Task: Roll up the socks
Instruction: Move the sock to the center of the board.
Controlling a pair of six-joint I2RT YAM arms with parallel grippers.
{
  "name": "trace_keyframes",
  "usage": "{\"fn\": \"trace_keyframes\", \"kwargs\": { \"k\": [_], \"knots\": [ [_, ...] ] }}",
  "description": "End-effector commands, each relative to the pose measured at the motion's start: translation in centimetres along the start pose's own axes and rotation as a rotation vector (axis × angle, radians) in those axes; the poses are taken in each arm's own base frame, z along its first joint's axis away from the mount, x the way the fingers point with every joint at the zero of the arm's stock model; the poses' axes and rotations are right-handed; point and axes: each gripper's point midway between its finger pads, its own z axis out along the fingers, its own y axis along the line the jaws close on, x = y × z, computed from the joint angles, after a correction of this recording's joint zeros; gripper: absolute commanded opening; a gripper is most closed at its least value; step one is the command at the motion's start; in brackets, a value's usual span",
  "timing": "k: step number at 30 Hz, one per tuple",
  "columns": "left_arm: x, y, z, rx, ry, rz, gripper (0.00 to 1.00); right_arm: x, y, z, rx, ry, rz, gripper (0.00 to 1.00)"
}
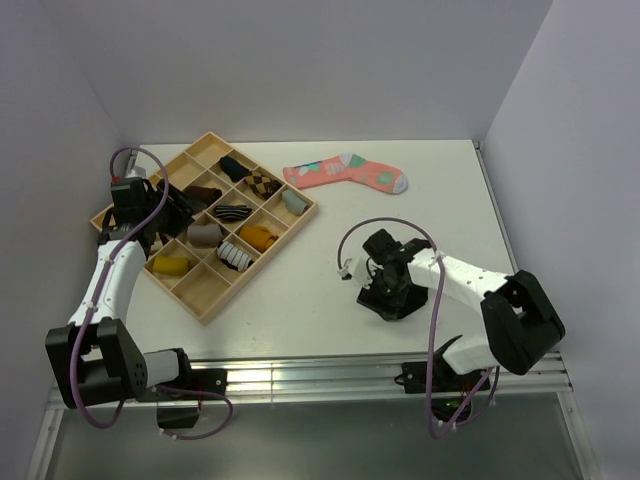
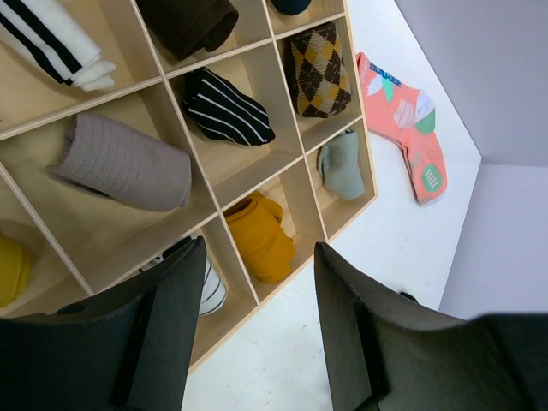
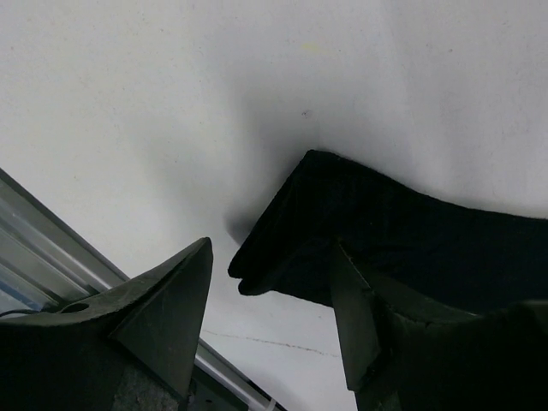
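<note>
**A:** Start on the left. What is the left gripper (image 2: 259, 278) doing?

**B:** It hovers over the wooden tray (image 1: 270, 257), jaws spread, nothing between them. Below the gap sits the mustard-yellow sock (image 2: 261, 235), bunched up in a compartment by the tray's outer wall.

**A:** So that one is done?

**B:** I judge so; it looks rolled and put away. Further right a coral sock (image 1: 345, 172) lies flat on the table (image 1: 320, 260), well apart from both arms.

**A:** And the right side?

**B:** The right gripper (image 3: 271, 248) is low over the black sock (image 3: 411, 240), which lies on the table near the right arm. The jaws stand apart. One end of the sock reaches into the gap, with bare table between it and one finger, so it is not pinched.

**A:** Which step, then?

**B:** Taking hold of that end to start the roll, I think. The next move calls for closing on the edge and turning it over onto the sock.

**A:** What can't you tell?

**B:** Whether that end is toe or cuff, and whether the other finger touches the fabric. The wrist view cuts the sock off, and from above the gripper covers most of it.
</note>
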Motion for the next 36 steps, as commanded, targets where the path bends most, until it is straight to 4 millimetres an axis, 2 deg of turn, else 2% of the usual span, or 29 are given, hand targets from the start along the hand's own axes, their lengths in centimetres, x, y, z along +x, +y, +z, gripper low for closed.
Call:
{"fn": "trace_keyframes", "kwargs": {
  "k": [1,9,16,19,20,22,23,25,26,28,30,33,36],
  "knots": [
    [-1.4,-2.3,-0.4,0.07,-0.034,0.035,0.58,-0.2,-0.3,0.5,0.035,0.006,0.018,0.63],
    [-0.9,-1.9,-0.2,0.071,-0.025,0.038,0.57,0.5,-0.1,1.9,0.036,0.055,0.037,0.56],
    [-0.7,-2.2,-0.2,0.087,-0.015,0.035,0.57,-0.4,-1.0,2.0,0.054,0.056,0.022,0.49],
    [-0.8,-2.4,-0.4,0.097,-0.02,0.036,0.57,-1.6,-1.3,2.4,0.028,0.056,0.008,0.45],
    [-0.9,-2.5,-0.5,0.099,-0.024,0.036,0.57,-2.7,-1.8,2.2,0.036,0.035,-0.004,0.45],
    [-0.9,-2.7,-0.7,0.105,-0.024,0.036,0.57,-3.7,-2.3,2.6,0.033,0.031,-0.019,0.41],
    [-0.9,-2.8,-0.7,0.106,-0.023,0.036,0.57,-5.1,-2.9,2.3,0.045,0.0,-0.036,0.41],
    [-1.0,-2.9,-1.0,0.108,-0.025,0.037,0.57,-6.4,-3.1,2.6,0.046,-0.005,-0.062,0.4],
    [-1.0,-2.9,-1.0,0.107,-0.026,0.04,0.57,-8.0,-3.5,2.2,0.063,-0.036,-0.08,0.38],
    [-1.0,-3.0,-1.2,0.109,-0.026,0.041,0.57,-9.8,-3.5,2.3,0.077,-0.052,-0.117,0.38],
    [-0.9,-3.1,-1.3,0.113,-0.026,0.04,0.57,-10.5,-3.3,2.8,0.076,-0.039,-0.148,0.38],
    [-0.8,-3.2,-1.7,0.121,-0.028,0.04,0.57,-11.6,-1.9,3.0,0.05,-0.042,-0.197,0.37],
    [-0.5,-3.1,-2.2,0.122,-0.033,0.042,0.57,-11.4,0.4,2.9,-0.005,-0.047,-0.257,0.37]
  ]
}}
